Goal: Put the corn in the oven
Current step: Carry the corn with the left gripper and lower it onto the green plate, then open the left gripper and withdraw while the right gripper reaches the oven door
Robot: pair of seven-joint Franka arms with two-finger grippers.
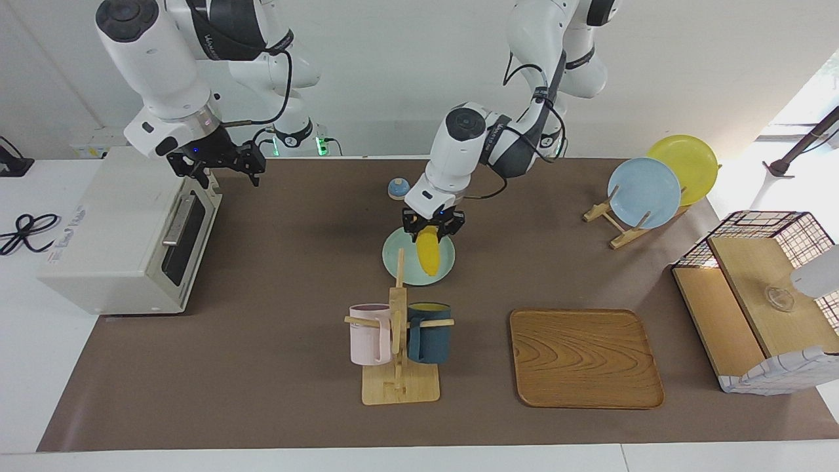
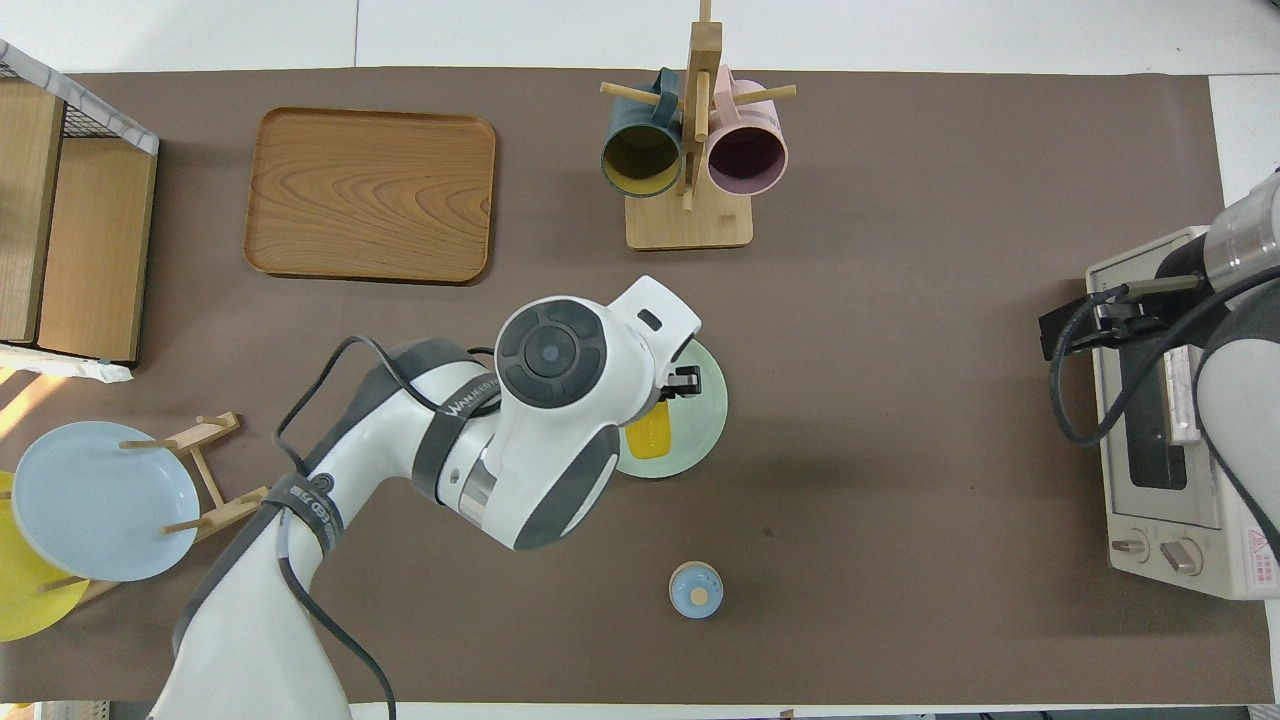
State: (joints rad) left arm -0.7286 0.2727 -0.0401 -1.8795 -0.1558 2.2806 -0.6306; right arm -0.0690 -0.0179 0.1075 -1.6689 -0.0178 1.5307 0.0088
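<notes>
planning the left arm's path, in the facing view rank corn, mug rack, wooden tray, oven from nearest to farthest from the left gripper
From the left gripper:
1. corn, at its fingers, on the green plate.
2. mug rack, mid-table.
3. wooden tray, toward the left arm's end.
4. oven, at the right arm's end.

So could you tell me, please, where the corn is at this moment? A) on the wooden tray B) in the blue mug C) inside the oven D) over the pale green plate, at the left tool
D: the corn hangs between the left tool's fingers over the pale green plate, while the oven door is shut.
</notes>
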